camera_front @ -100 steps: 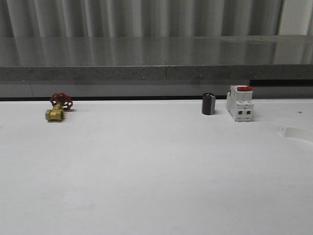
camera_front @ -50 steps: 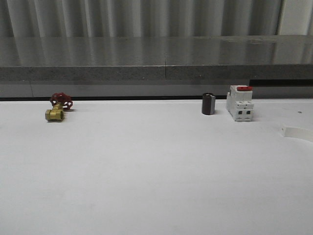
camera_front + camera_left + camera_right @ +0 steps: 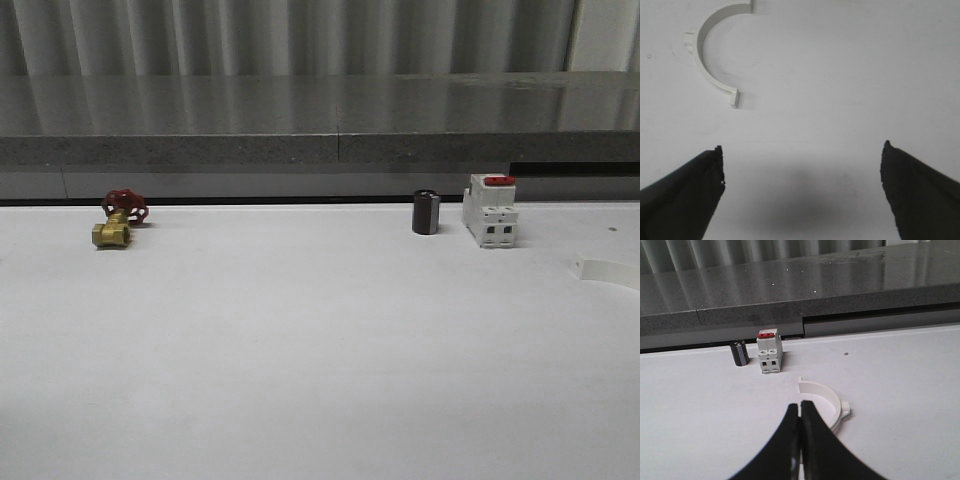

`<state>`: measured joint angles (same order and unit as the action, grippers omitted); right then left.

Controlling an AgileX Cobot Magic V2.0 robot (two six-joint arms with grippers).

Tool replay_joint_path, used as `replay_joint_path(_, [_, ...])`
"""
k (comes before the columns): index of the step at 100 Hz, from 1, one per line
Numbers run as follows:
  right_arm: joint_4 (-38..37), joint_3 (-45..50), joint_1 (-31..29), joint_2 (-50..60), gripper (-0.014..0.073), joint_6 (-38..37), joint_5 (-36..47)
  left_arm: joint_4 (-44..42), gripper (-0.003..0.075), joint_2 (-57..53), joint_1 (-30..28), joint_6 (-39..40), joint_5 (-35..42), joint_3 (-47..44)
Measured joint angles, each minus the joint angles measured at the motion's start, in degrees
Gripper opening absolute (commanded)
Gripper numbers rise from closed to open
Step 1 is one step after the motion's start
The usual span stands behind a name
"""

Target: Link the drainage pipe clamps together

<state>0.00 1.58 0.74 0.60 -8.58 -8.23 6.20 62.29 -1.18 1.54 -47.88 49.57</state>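
Observation:
One white half-ring drainage pipe clamp lies flat on the white table in the left wrist view, ahead of and to one side of my left gripper. That gripper hangs open over bare table with nothing between its dark fingers. A second white clamp lies just beyond my right gripper, whose fingers are pressed together and partly cover it. In the front view this clamp reaches in from the right edge.
A brass valve with a red handle sits at the far left of the table. A black cylinder and a white breaker with a red top stand at the far right. A grey ledge runs behind the table.

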Motion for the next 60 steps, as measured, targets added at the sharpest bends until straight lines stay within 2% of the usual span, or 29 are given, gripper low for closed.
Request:
replay_joint_path(32, [0.0, 0.0, 0.0, 0.0, -0.0118, 0.1, 0.0, 3.8, 0.0618, 21.9, -9.3, -14.3, -1.1, 12.1])
replay_joint_path(60, [0.0, 0.0, 0.0, 0.0, -0.0118, 0.1, 0.0, 4.4, 0.0618, 38.5, -13.4, -19.0, -0.5, 21.6])
